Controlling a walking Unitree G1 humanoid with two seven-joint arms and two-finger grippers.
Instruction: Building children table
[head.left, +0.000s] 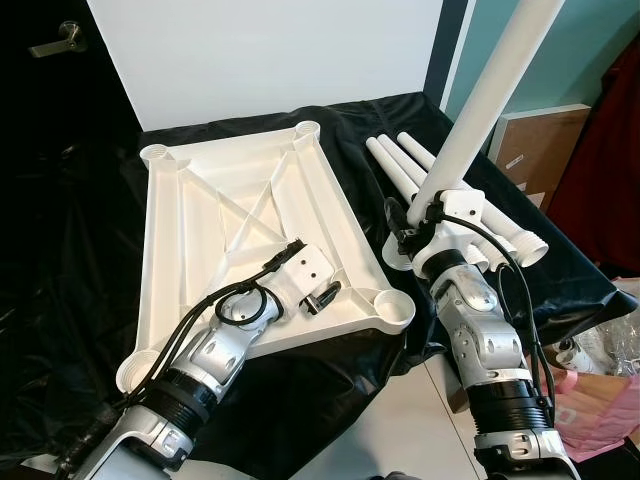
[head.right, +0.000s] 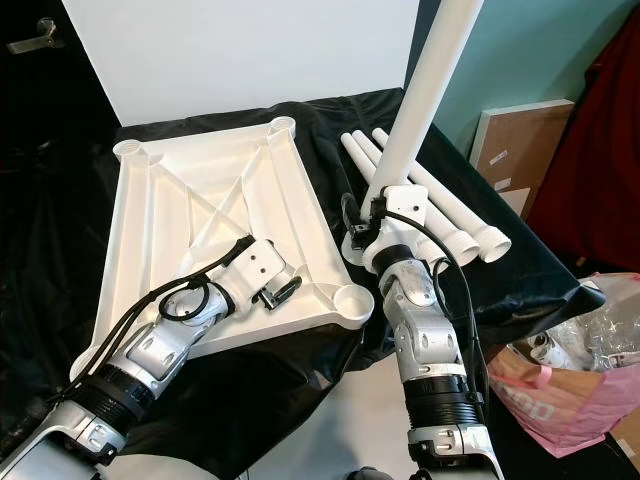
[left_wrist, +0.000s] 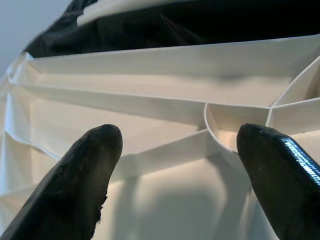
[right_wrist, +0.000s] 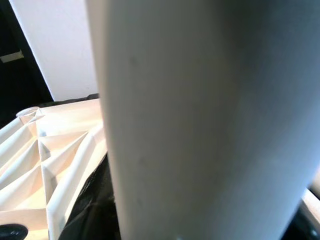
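One leg (head.left: 485, 95) held upright — right fingers (head.left: 412, 222) clamped.

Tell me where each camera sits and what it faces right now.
Left eye view: head, looking down at upturned tabletop; both arms show.
Right eye view: same scene; three spare legs beside it.
Left wrist view: along left gripper, jaws open over the tabletop's ribs.
Right wrist view: along right gripper, shut on held leg.
Shared: tabletop.
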